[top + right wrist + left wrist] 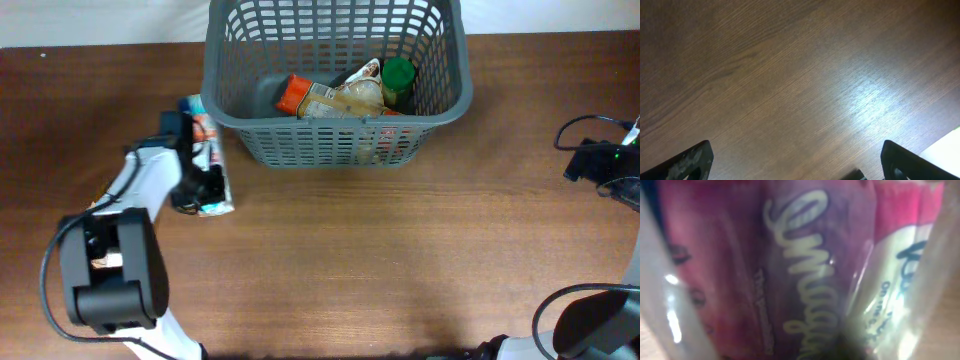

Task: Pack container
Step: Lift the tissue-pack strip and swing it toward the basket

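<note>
The container point(330, 145) stands at the far middle of the surface point(400, 250), upright, its front wall facing me. It is partly packed: inside I can make out an orange packet point(297, 95), a clear bag point(348, 98) of something pale, and a green-capped bottle point(398, 75) towards the far right, all bunched in the middle with clear floor showing to their left. One loose packet point(205, 130) lies flat on the surface just beside the container's left corner, and I judge it to be one of two items left to go in, the other lying under my left arm. My left gripper point(205, 185) is down on the near end of it. In the left wrist view the pink wrapper with its pale script point(805, 270) fills everything, blurred and very close, so I cannot tell whether the jaws have closed on it or only straddle it. My right gripper point(797, 162) hangs spread wide and holds nothing, with only bare wood beneath it, well apart from the container. The surface is dark brown wood grain with a soft glare. Beyond its far edge runs a white strip point(100, 20), and dark cables point(600, 135) trail in at the right side.
</note>
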Robot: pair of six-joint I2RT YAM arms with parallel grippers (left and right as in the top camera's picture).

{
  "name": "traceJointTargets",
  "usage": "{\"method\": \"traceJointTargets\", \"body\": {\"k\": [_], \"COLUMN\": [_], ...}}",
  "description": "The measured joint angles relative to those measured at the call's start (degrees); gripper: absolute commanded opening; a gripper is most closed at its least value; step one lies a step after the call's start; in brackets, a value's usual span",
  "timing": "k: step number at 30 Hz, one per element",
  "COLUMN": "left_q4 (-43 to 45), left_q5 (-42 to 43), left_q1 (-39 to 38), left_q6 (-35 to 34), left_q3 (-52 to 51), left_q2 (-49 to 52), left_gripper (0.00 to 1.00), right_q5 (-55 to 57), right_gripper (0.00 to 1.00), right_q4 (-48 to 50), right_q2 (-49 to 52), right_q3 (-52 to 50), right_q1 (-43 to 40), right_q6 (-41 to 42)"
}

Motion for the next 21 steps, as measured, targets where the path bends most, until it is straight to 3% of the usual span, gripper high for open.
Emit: {"method": "traceJointTargets", "body": {"k": [10,21], "left_q4": [-5.84,-11.02], "left_q5": [-0.24,0.74], "left_q1": [13.11,9.01], "left_q6": [-4.46,-1.95], "left_q3": [5.07,23.98], "left_q2": [-4.42,-20.61], "left_gripper": [0.02,0.02], "right_q5": [0.00,0.00], "right_gripper": [0.99,0.99], "right_q4": [0.00,-0.02], "right_q2": [0.00,0.00], "right_q3": [0.00,0.00], "right_q1": [0.00,0.00], "right_q6": [0.00,0.00]}}
